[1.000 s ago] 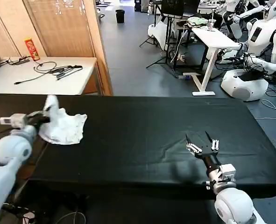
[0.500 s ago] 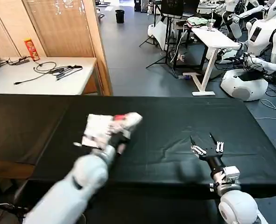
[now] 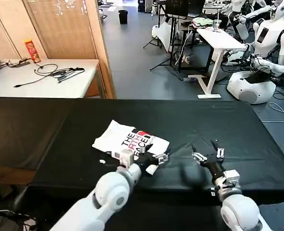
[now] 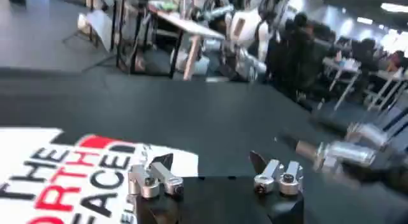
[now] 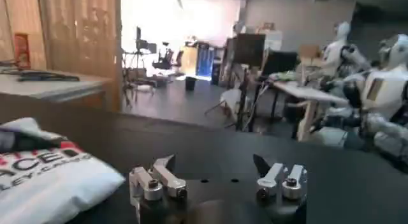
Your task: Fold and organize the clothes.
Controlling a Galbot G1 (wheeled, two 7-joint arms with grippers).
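Observation:
The clothes are one white T-shirt [image 3: 130, 139] with black and red print, lying in a compact bundle on the black table [image 3: 228, 120], a little left of the middle. My left gripper [image 3: 157, 162] stands open at the shirt's near right corner with nothing between its fingers. The left wrist view shows the printed shirt [image 4: 57, 180] beside that open left gripper [image 4: 213, 166]. My right gripper [image 3: 207, 153] is open and empty over bare table to the shirt's right. From the right wrist the shirt [image 5: 44, 177] lies off to one side of the right gripper [image 5: 217, 166].
A white desk [image 3: 79, 79] with cables and a red can [image 3: 32, 50] stands beyond the table's far left corner, next to a wooden partition [image 3: 74, 29]. Other robots [image 3: 257, 72] and desks fill the room behind.
My left arm swung from the table's far left to the middle carrying the shirt, then let it go; the shirt now lies on the table. The right gripper barely moved.

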